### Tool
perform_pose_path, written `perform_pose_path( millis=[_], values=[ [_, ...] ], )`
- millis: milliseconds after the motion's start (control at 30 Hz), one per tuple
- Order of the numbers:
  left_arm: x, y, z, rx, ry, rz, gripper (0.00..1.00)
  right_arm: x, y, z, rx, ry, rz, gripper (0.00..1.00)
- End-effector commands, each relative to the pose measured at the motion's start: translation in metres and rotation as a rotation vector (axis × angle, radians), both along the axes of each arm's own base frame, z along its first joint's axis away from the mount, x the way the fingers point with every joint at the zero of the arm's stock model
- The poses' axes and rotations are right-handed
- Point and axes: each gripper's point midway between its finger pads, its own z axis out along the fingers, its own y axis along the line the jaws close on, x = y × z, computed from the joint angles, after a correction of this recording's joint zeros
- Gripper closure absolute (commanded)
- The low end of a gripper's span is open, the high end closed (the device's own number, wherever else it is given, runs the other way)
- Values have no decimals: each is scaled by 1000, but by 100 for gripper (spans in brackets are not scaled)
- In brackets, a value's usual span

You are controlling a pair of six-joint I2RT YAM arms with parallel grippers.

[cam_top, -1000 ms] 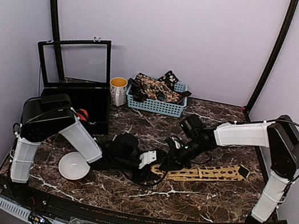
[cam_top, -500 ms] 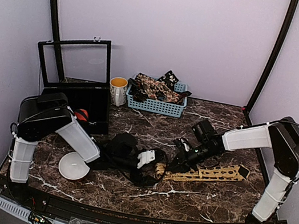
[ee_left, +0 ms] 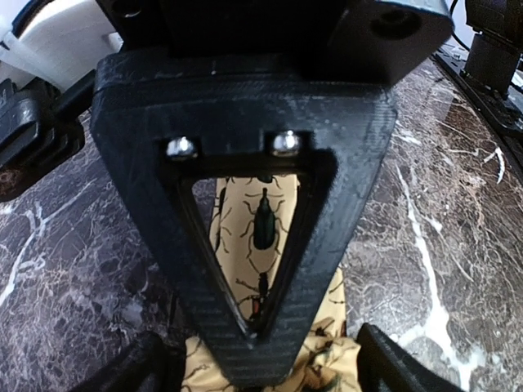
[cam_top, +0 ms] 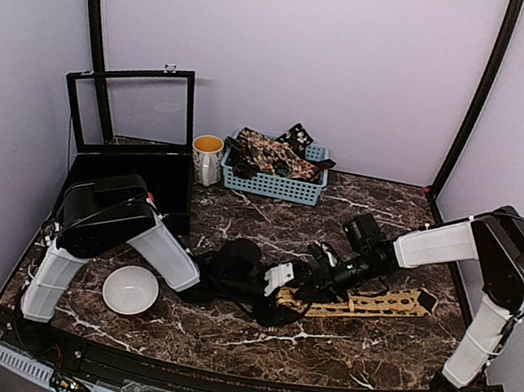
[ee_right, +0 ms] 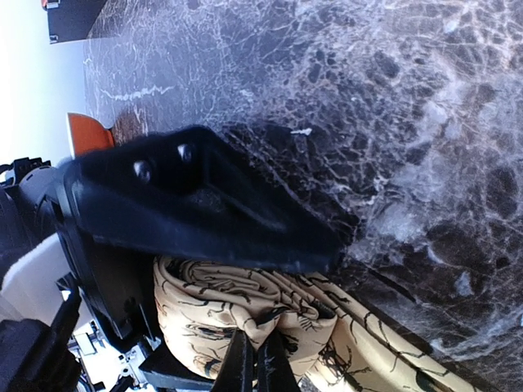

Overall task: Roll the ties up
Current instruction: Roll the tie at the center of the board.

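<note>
A mustard-tan tie with dark insect prints (cam_top: 375,303) lies as a flat strip across the marble, its left end rolled into a small coil (ee_right: 212,310). My right gripper (ee_right: 257,367) is shut, its thin tips pinching a fold of that coil; in the top view it sits at the strip's left end (cam_top: 310,284). My left gripper (cam_top: 279,282) meets the coil from the left. It stands open, one finger (ee_left: 135,367) on each side of the crumpled tan fabric (ee_left: 327,359). More tie cloth shows through its frame (ee_left: 245,245).
A pale blue basket (cam_top: 274,186) holding dark printed ties (cam_top: 272,152) stands at the back. A mug (cam_top: 207,158) is left of it, and a black box with a raised lid (cam_top: 135,169) lies further left. A white bowl (cam_top: 131,290) sits near the left arm.
My left gripper has opened wide and slid right up to the coil. The right gripper, still shut, has shifted slightly right and nearer with the tie end.
</note>
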Motion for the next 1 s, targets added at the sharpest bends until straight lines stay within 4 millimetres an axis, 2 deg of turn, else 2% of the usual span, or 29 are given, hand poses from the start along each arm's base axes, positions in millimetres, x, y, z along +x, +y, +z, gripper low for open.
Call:
perform_pose_path(
  millis=[0, 67, 100, 233, 300, 367, 467, 600, 833, 967],
  values=[
    [-13, 15, -36, 123, 57, -4, 29, 5, -3, 2, 3, -18, -28, 100],
    [-16, 28, -41, 164, 39, -6, 49, 5, -2, 9, 16, -23, -30, 100],
    [-17, 34, -42, 178, 32, -6, 55, 4, -2, 13, 19, -25, -31, 100],
    [-23, 60, -44, 199, 43, -29, 62, 0, -4, 23, 29, -23, -32, 100],
    [-23, 68, -42, 196, 47, -40, 65, -3, -6, 17, 13, -11, -33, 100],
    [-24, 69, -40, 190, 47, -60, 62, -5, -8, 3, -14, 12, -27, 100],
    [-24, 65, -34, 166, 50, -81, 52, -8, -13, -16, -57, 25, -14, 100],
    [-21, 59, -25, 125, 64, -68, 45, -20, -28, -40, -130, 35, 7, 100],
    [-23, 57, -4, 7, 92, -36, 29, -24, -40, -50, -181, 30, -4, 100],
    [-23, 48, 6, -57, 102, -19, 23, -25, -42, -54, -193, 26, -3, 100]
  ],
)
